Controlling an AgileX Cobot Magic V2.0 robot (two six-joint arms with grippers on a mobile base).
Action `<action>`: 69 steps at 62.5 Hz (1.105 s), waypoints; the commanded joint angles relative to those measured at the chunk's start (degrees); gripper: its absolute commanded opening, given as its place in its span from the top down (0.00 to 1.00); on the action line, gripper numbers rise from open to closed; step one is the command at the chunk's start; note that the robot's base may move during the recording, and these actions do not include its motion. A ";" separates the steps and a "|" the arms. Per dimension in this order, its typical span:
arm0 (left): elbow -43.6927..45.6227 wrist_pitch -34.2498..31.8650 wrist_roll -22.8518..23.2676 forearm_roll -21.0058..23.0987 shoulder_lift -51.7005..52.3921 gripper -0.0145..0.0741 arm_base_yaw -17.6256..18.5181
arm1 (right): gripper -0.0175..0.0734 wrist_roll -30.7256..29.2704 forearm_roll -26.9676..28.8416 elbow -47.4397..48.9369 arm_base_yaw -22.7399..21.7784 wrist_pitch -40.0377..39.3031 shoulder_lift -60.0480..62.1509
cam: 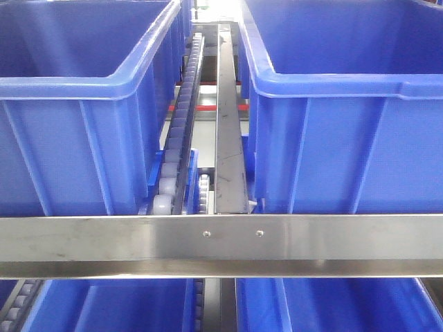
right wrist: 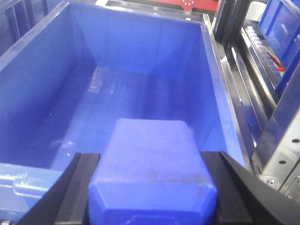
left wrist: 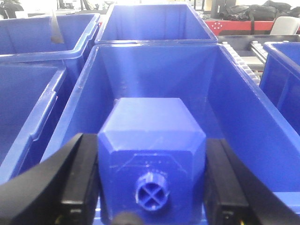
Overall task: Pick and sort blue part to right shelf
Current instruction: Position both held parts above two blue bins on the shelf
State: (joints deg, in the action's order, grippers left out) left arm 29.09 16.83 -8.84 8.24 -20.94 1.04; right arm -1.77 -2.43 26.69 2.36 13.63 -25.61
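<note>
Although the front view shows neither tool, two shelf bins [cam: 83, 138] flank a roller track [cam: 181, 131]; their contents are hidden.

Left wrist view: my left tool [left wrist: 151, 178] clamps a stub-topped blue block [left wrist: 150, 131] over a long bin [left wrist: 243, 108] with no visible contents.

Right wrist view: my right tool [right wrist: 152, 187] clamps the blue part [right wrist: 152, 159] by its flat sides above an empty tote [right wrist: 37, 93]. The part is probably rigid, smooth and light, so it may slip.
</note>
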 commanded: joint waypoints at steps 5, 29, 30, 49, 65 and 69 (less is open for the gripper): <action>1.74 -6.05 0.46 1.04 -0.84 0.38 0.32 | 0.34 -0.53 3.19 2.76 1.23 -5.61 -0.74; 8.98 -12.55 -0.38 0.94 -19.79 0.38 13.10 | 0.34 -0.53 3.15 10.14 7.38 -15.83 -19.04; 9.28 -13.19 -0.38 0.94 -20.65 0.38 13.58 | 0.34 -0.53 3.15 10.21 7.38 -16.85 -19.80; 13.11 -27.94 -0.38 0.48 -39.10 0.38 16.14 | 0.34 -0.53 3.15 10.50 7.26 -35.02 -36.69; 14.55 -29.69 -0.38 0.48 -47.05 0.38 16.14 | 0.34 -0.53 3.15 10.50 7.26 -41.21 -43.10; 14.55 -29.69 -0.38 0.48 -47.47 0.37 16.14 | 0.34 -0.53 3.15 10.50 7.26 -41.42 -43.16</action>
State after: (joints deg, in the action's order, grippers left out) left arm 41.37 -6.93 -9.35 8.45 -69.23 16.89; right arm -1.77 0.58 34.86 9.74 -20.59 -69.87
